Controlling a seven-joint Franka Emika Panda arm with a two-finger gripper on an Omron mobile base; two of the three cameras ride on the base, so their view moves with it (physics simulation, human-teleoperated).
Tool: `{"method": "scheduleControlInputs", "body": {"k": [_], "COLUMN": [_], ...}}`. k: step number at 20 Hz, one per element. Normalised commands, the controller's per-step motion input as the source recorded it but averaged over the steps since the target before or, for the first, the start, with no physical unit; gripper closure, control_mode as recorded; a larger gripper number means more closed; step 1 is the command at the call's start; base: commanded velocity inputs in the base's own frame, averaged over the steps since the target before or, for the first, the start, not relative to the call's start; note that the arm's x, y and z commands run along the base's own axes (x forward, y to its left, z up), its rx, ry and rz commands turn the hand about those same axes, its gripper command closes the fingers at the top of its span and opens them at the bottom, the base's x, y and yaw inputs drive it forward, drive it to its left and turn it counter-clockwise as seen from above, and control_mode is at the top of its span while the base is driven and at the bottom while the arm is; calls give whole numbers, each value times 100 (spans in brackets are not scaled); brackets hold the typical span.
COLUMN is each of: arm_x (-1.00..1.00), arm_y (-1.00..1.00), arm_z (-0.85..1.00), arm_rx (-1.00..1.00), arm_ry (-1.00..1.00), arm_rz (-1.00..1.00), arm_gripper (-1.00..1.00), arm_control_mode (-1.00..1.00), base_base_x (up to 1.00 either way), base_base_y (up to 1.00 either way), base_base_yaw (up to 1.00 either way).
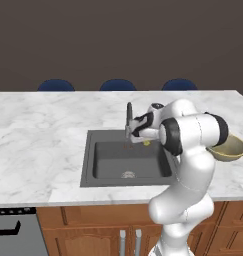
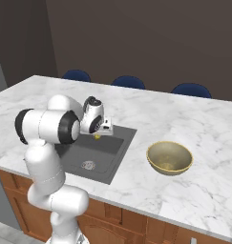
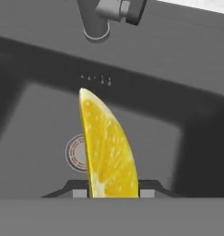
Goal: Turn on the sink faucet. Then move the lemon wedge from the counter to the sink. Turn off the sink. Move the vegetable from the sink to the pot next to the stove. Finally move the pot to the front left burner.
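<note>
1. The faucet [image 1: 128, 120] stands at the back rim of the sink [image 1: 105, 167], just left of the wrist. A swing that way could knock the spout or its handle, and whether water runs cannot be told.
2. The jaws [image 3: 113, 191] pinch the wedge [image 3: 108, 147] over the basin, with the drain [image 3: 76, 152] below it in the hand view. Let go this high, it may bounce or settle on the drain; a thin grip could also let it slip early.
3. The bowl [image 2: 169, 157] sits on the surface [image 2: 194, 124] right of the sink, well clear of the elbow, though a careless retreat could push it.
</note>
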Motion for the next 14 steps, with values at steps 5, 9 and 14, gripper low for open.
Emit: {"method": "scheduleControlInputs", "body": {"k": [5,9,14], "arm_x": [-36,-35,-20], "arm_y": [-12,-12,-3], "arm_z": [81,71,56], "arm_rx": [0,0,0], "arm_ry": [3,2,1], "arm_rz": [-6,-6,-5], "arm_gripper": [100,100,100], "arm_control_mode": [-100,-100,-100], "base_base_x": [0,0,0], "base_base_y": [0,0,0], "base_base_yaw": [0,0,0]}}
